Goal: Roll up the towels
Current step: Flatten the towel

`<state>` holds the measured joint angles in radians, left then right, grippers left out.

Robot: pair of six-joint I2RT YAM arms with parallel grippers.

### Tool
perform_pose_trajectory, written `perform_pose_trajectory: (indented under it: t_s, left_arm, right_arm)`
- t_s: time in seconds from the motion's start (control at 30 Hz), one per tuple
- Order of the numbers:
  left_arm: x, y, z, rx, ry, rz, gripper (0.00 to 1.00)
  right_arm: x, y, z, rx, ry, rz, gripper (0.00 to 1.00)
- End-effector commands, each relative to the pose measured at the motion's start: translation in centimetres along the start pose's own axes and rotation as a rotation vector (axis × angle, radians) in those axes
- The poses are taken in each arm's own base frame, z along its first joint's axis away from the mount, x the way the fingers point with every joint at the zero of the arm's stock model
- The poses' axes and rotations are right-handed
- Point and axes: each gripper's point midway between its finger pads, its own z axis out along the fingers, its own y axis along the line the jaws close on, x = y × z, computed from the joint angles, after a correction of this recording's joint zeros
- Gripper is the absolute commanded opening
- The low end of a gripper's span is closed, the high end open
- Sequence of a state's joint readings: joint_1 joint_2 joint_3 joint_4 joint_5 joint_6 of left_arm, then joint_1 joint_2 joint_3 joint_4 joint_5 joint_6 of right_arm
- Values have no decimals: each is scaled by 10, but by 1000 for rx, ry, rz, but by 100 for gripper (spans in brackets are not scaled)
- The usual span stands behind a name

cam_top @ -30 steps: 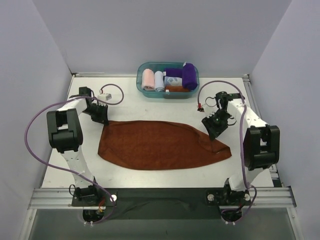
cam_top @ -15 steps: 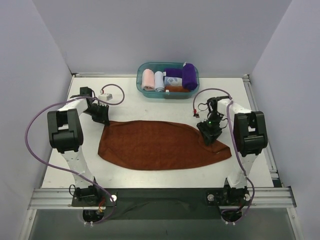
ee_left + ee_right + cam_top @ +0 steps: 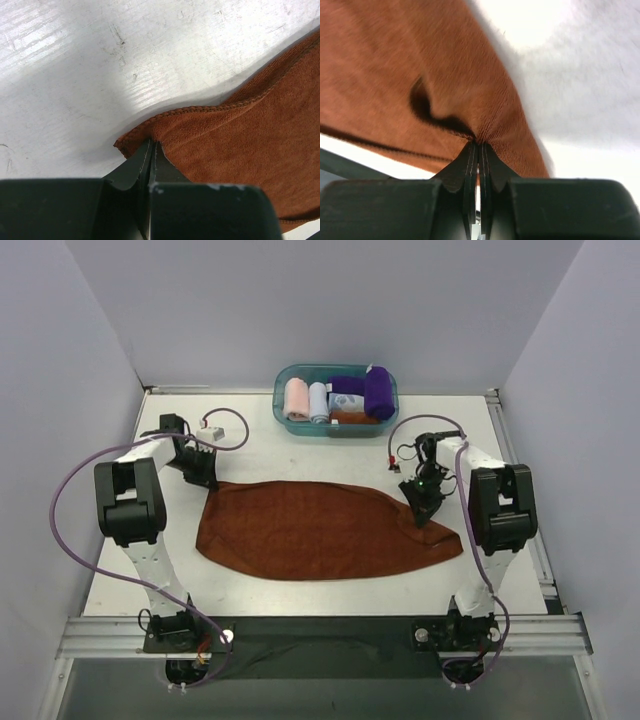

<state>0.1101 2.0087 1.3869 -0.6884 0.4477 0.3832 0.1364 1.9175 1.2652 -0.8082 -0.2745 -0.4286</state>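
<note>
The rust-brown towel (image 3: 320, 530) lies spread flat across the middle of the table. My left gripper (image 3: 207, 482) is at its far left corner; in the left wrist view that gripper (image 3: 152, 146) is shut on the hemmed corner of the brown towel (image 3: 240, 130). My right gripper (image 3: 421, 508) is at the towel's far right edge. The right wrist view shows this gripper (image 3: 478, 143) shut on a puckered pinch of the brown towel (image 3: 420, 60). The purple towel (image 3: 378, 393) sits rolled in the bin.
A teal bin (image 3: 281, 390) stands at the back centre, holding a rolled pink cloth (image 3: 296, 398), a pale blue cloth (image 3: 318, 400) and other rolls. A small white part (image 3: 208, 427) on a cable is mounted on my left arm. Grey walls close in three sides.
My right gripper has moved left and down onto the towel's right edge and shut on it. My left gripper has shut on the left corner. The towel has not shifted.
</note>
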Motion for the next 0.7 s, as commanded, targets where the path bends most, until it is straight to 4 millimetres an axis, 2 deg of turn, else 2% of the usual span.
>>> perform_pose_trajectory:
  t_s: [0.0,0.07,0.1,0.2,0.27,0.3,0.33,0.37,0.43,0.57,0.67]
  left_arm:
    - [6,9,8,-42,31,9,1]
    - [4,11,9,-52,28,10,0]
    - [3,12,9,-56,28,8,0]
    - [0,16,10,-66,27,8,0]
    - [-3,18,10,-68,23,8,0]
    - [-4,17,11,-68,22,7,0]
    - [-8,19,10,-72,16,9,0]
    - [-10,20,9,-73,9,7,0]
    - [-14,21,10,-78,3,4,0]
    - [-23,26,10,-90,-10,3,0]
    - [-23,26,12,-82,-6,11,0]
  right_arm:
    - [2,1,-44,18,-70,-10,0]
    - [0,-8,-55,42,-95,-10,0]
    - [-7,-16,-65,63,-126,-10,0]
    - [-16,-39,-78,88,-161,14,0]
    - [-21,-51,-76,94,-154,15,0]
    - [-31,-56,-82,106,-177,8,0]
    - [-30,-68,-83,110,-183,38,0]
    - [-35,-73,-75,97,-167,45,0]
    - [-48,-85,-78,110,-190,49,0]
    - [-60,-102,-62,105,-165,68,3]
    - [-63,-106,-53,94,-152,71,14]
